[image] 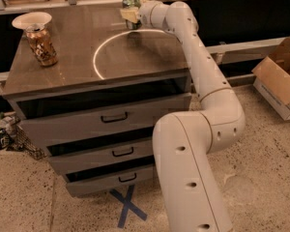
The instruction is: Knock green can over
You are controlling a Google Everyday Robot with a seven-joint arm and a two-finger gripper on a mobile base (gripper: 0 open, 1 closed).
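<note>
The green can (131, 2) tilts slightly at the far edge of the dark cabinet top (87, 47), near the back middle. Only its silver rim and upper green label show above my gripper. My gripper (129, 14) is at the end of the white arm that reaches across the top from the right. It sits right in front of the can and looks to be touching it, covering the can's middle.
A brown-orange patterned can (40, 45) stands at the left of the top, with a white bowl (32, 19) behind it. A white ring mark (130, 52) lies on the top. A cardboard box (280, 76) sits on the floor at right. Blue tape cross (128, 206) is on the floor.
</note>
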